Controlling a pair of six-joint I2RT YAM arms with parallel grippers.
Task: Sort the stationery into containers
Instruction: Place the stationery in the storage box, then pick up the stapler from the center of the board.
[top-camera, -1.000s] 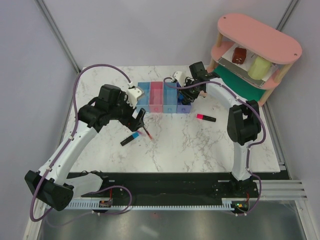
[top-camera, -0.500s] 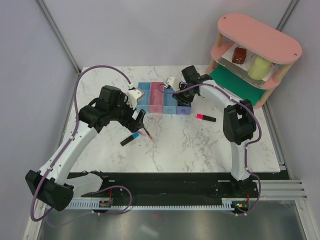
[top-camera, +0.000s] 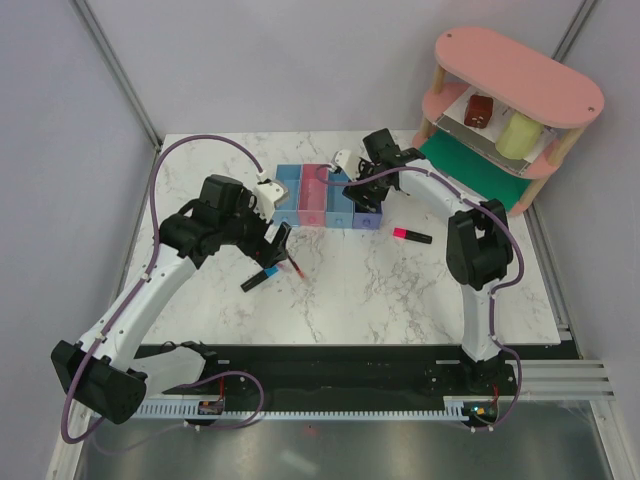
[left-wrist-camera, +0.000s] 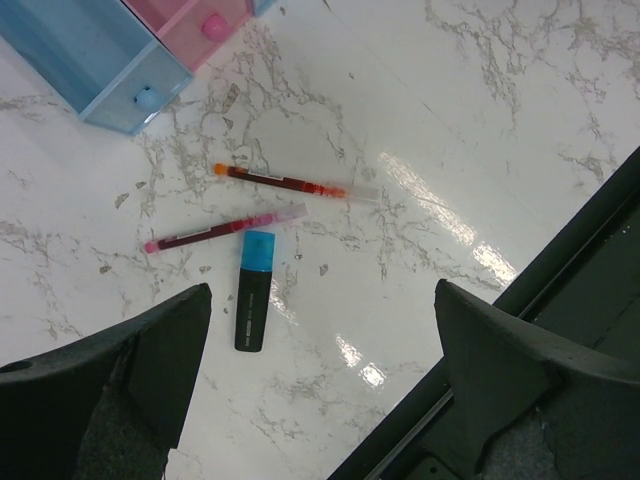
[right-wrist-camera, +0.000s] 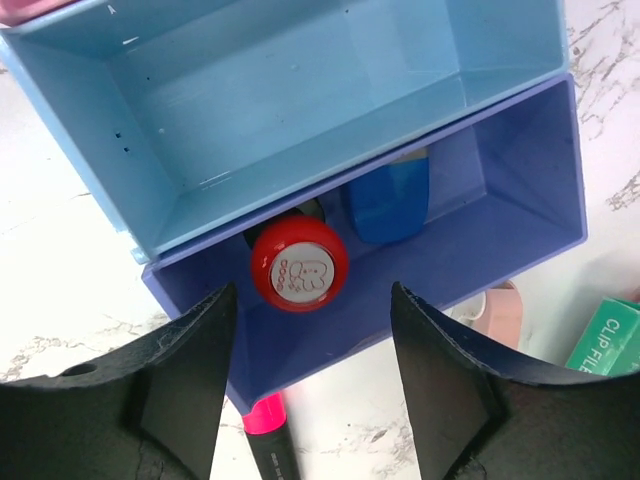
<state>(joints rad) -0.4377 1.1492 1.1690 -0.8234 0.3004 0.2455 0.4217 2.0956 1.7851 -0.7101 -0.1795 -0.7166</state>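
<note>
Four joined bins stand in a row: light blue, pink, light blue, darker blue. My right gripper is open and empty, just above the darker blue bin. That bin holds a red-black block and a blue block. The light blue bin beside it looks empty. A pink-ended marker and a pinkish block lie on the table by the bin. My left gripper is open above a blue-ended marker and two red pens.
A pink oval two-tier shelf stands at the back right with a brown block and a pale green cylinder. A green mat lies under it. A green box shows at the right wrist view's edge.
My right gripper has moved slightly left, staying over the darker blue bin. My left gripper has shifted slightly toward the marker and pens.
</note>
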